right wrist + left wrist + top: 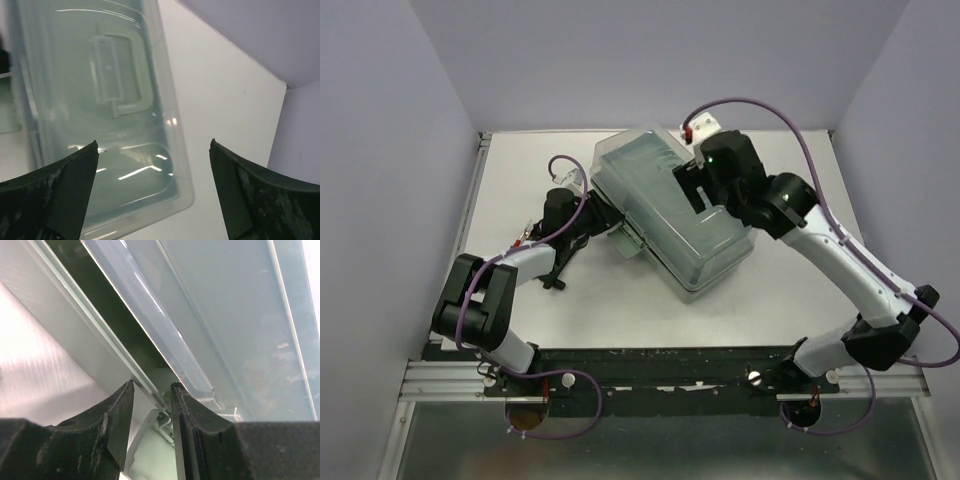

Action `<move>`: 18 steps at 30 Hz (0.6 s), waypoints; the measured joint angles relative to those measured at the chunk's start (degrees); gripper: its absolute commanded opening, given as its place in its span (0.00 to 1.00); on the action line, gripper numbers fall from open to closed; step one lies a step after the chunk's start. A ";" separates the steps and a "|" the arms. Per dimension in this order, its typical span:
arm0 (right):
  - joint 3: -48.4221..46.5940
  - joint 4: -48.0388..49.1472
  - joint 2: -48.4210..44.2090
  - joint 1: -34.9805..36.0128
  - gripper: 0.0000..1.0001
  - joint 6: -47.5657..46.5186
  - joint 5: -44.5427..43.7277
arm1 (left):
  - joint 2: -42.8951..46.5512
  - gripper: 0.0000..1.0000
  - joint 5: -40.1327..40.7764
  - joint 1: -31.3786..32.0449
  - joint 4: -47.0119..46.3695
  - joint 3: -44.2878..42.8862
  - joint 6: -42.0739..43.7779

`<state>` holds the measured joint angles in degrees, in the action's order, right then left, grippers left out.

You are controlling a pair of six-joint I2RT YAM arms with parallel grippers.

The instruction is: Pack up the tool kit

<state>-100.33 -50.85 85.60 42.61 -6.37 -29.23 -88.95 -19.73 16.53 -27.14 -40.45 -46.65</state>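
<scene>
A translucent grey-green tool box (660, 225) lies at an angle on the white table with its lid not fully shut. My right gripper (695, 185) hovers over the lid, open wide and empty. In the right wrist view (153, 145) its fingers frame the box's near corner, and the moulded handle (117, 70) shows in the lid (60, 60). My left gripper (605, 215) is at the box's left long side. In the left wrist view (152, 385) its fingers stand a narrow gap apart around the side latch (145, 435), just under the lid's rim (165, 330). The box's contents are hidden.
The latch sticks out from the box's left side (632, 243). Purple-grey walls close in the table (800, 300) at the back and both sides. A metal rail (650, 375) runs along the near edge. The right arm's cable loops above the box.
</scene>
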 measured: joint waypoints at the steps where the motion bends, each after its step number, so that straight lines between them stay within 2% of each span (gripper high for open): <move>1: 1.66 1.14 -1.70 2.95 1.00 -0.48 -1.40 | 0.00 0.44 0.00 0.00 0.13 -0.07 0.09; 5: 5.49 5.51 -3.13 14.05 1.00 -3.23 -8.57 | 0.00 0.44 0.00 0.07 0.68 -0.35 0.33; 13: 11.23 12.15 7.04 25.68 0.99 -7.58 -23.30 | 0.00 0.44 0.00 0.11 1.36 -0.76 0.96; 15: 13.66 15.32 8.94 28.33 0.93 -9.75 -25.64 | 0.00 0.44 0.00 0.11 1.62 -0.90 1.07; 16: 14.99 16.74 9.49 29.59 0.81 -10.60 -25.92 | 0.00 0.44 0.00 0.11 1.68 -0.94 1.20; 17: 15.96 17.42 9.88 30.69 0.74 -10.97 -25.70 | 0.00 0.45 0.00 0.11 1.73 -0.96 1.27; 18: 16.48 17.64 10.12 31.67 0.72 -11.17 -24.96 | 0.00 0.45 0.00 0.11 1.73 -0.96 1.38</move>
<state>-83.85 -33.21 95.72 74.28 -17.54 -54.19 -88.95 -19.73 16.64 -25.41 -41.41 -45.28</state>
